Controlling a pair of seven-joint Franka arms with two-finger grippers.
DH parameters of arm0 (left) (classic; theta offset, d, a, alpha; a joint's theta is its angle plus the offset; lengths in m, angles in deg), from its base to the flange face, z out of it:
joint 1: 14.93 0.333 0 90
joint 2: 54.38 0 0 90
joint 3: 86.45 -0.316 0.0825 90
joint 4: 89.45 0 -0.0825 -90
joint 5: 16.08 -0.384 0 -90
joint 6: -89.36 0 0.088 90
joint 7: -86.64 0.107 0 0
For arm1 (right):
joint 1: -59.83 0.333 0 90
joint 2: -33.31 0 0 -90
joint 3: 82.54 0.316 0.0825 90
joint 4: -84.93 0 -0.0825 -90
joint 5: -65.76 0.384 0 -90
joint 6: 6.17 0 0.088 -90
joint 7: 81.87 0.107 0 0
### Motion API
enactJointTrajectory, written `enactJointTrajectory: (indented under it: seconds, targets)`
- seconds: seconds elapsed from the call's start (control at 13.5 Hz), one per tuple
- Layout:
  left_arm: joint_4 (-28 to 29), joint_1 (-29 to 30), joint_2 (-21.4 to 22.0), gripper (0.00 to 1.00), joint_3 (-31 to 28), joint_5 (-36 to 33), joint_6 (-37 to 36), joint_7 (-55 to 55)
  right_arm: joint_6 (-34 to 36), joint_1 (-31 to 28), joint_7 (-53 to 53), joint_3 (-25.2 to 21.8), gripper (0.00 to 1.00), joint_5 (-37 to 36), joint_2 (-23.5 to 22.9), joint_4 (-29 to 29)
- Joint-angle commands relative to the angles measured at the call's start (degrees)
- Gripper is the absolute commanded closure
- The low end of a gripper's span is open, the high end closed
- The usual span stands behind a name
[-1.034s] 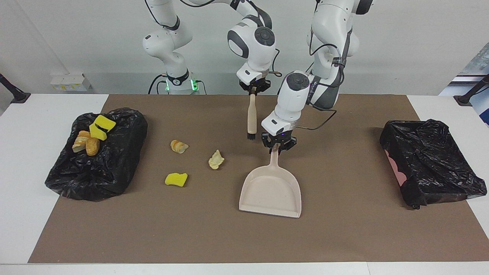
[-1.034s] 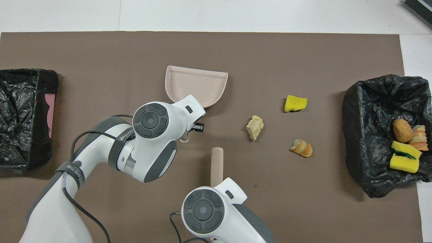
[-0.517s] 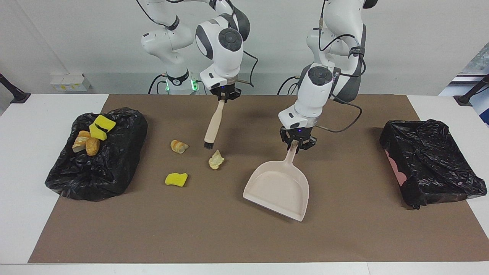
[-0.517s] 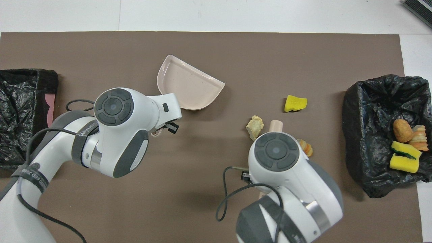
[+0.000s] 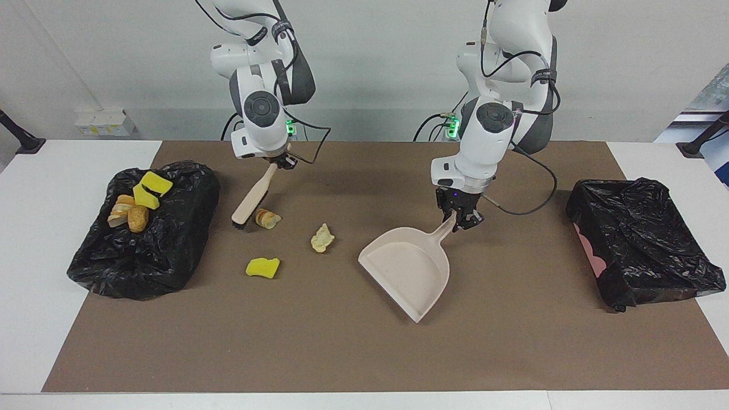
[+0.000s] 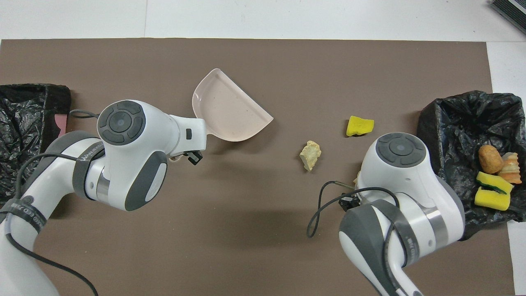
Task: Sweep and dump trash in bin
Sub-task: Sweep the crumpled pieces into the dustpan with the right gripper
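Note:
My left gripper (image 5: 460,219) is shut on the handle of the beige dustpan (image 5: 407,267), whose open mouth is turned toward the loose trash. In the overhead view the dustpan (image 6: 228,111) shows past my left wrist. My right gripper (image 5: 279,161) is shut on the beige brush (image 5: 250,199), which slants down with its black bristles at the mat beside an orange bread slice (image 5: 266,218). A pale chunk (image 5: 322,238) (image 6: 310,154) and a yellow sponge piece (image 5: 262,267) (image 6: 359,126) lie on the mat between brush and dustpan. My right arm hides the brush in the overhead view.
A black-bagged bin (image 5: 171,245) (image 6: 448,164) at the right arm's end of the brown mat (image 5: 512,341) holds several scraps (image 5: 155,183). A second black-bagged bin (image 5: 638,239) (image 6: 24,135) sits at the left arm's end.
The right arm swung the brush toward its own end of the table, to beside the bread slice. The left gripper shifted toward its end and turned the dustpan's mouth toward the scraps.

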Motion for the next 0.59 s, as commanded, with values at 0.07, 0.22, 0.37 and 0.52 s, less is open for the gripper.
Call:
enactJointTrajectory:
  seconds: [0.07, 0.22, 0.37, 0.52]
  targets:
    - [1.1, -0.2, 0.9, 1.00, 0.2, -1.3, -0.4, 11.3, -8.4, -0.3, -2.2, 1.2, 1.00, 0.0, 3.5, -6.4]
    - [1.9, -0.3, 1.0, 1.00, 0.2, -3.0, -0.5, 11.6, -10.1, 1.9, -2.5, 1.2, 1.00, 1.5, 1.9, -4.6]
    - [2.6, -0.8, 0.9, 1.00, 0.2, -4.2, -0.7, 11.6, -10.1, 3.7, -3.1, 1.3, 1.00, 3.9, 0.1, -1.9]
    - [4.7, -1.2, 1.7, 1.00, 0.2, -5.9, -0.2, 11.6, -9.6, 6.9, -3.5, 1.3, 1.00, 5.4, -0.7, -0.1]
